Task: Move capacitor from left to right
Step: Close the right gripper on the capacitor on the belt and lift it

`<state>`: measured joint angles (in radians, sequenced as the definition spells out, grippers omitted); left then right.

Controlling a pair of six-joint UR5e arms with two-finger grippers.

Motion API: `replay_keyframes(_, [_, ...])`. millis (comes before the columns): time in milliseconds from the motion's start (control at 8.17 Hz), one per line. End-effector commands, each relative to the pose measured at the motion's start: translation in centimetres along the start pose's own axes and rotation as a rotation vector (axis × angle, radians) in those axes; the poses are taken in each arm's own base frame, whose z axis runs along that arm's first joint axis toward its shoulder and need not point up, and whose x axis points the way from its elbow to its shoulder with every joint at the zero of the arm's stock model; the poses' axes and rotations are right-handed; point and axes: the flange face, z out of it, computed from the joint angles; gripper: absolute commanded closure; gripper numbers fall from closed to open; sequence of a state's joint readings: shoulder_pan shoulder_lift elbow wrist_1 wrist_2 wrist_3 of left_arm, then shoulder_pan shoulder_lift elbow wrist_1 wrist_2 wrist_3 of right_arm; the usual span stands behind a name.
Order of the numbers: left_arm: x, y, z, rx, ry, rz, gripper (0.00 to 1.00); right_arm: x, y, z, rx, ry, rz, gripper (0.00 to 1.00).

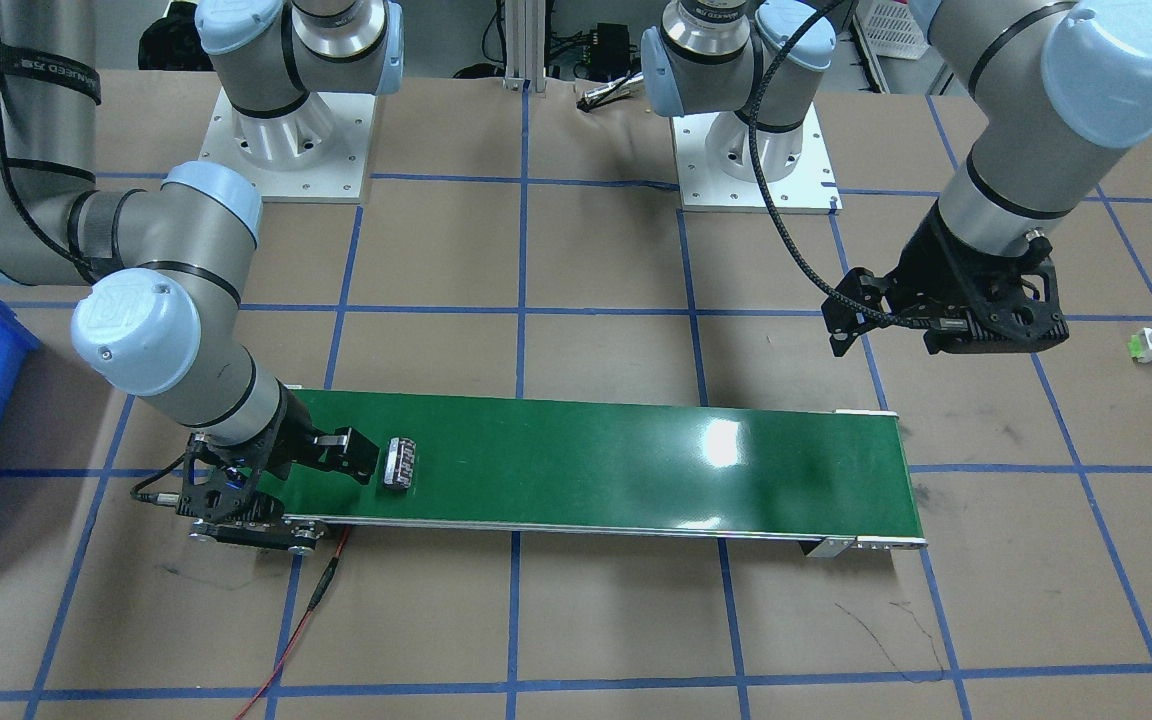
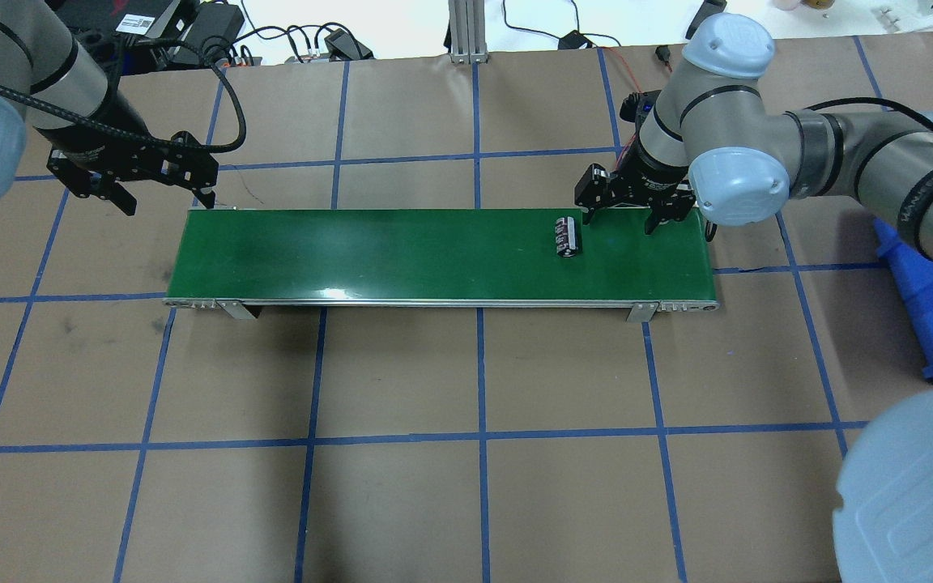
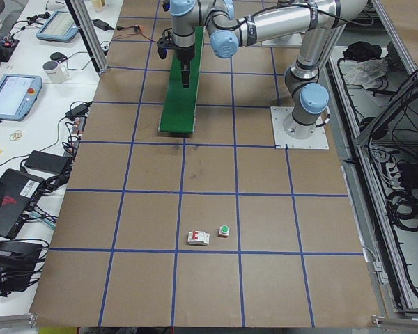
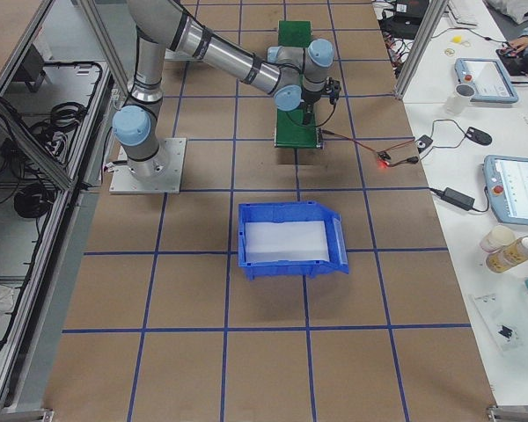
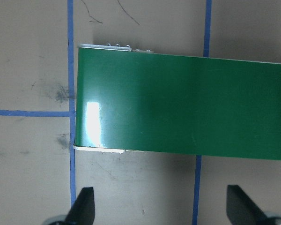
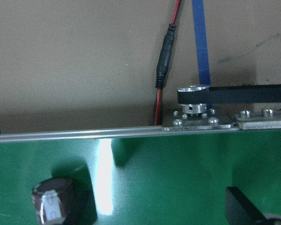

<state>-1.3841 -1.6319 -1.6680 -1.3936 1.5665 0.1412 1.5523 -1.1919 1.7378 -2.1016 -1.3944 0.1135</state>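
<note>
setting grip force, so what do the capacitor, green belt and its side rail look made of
Capacitor: glossy dark sleeve with pale stripes, probably plastic film, since it catches highlights.
Green belt: smooth and shiny, likely rubber or PVC, given its bright glare patches.
Side rail: bare silver metal, probably aluminium, with a brushed sheen.

- We take this for a robotics lab: two robot arms (image 4: 220, 53) stand bolted on metal base plates (image 1: 226, 170).
- The tabletop (image 2: 394, 502) is brown paper gridded with blue tape.
- Control tablets (image 4: 517, 189) and cables (image 3: 400, 209) line the sides.
</note>
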Motion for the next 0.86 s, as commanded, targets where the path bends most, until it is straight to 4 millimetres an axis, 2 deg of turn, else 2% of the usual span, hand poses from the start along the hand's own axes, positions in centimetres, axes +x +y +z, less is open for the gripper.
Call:
replay_keyframes(0, [-0.01, 0.0, 0.05, 0.0, 0.002, -0.001, 0.0, -0.04, 0.13, 0.16, -0.003, 0.002, -0.003, 0.0])
replay_keyframes(612, [0.03, 0.01, 0.07, -0.001, 0.005, 0.001, 0.0, 0.37, 0.53, 0.98, -0.024, 0.026, -0.011, 0.0])
replay_keyframes(734, [0.01, -0.03, 0.15, -0.003, 0.004, 0.001, 0.0, 0.56, 0.51, 0.98, -0.022, 0.045, -0.013, 0.03])
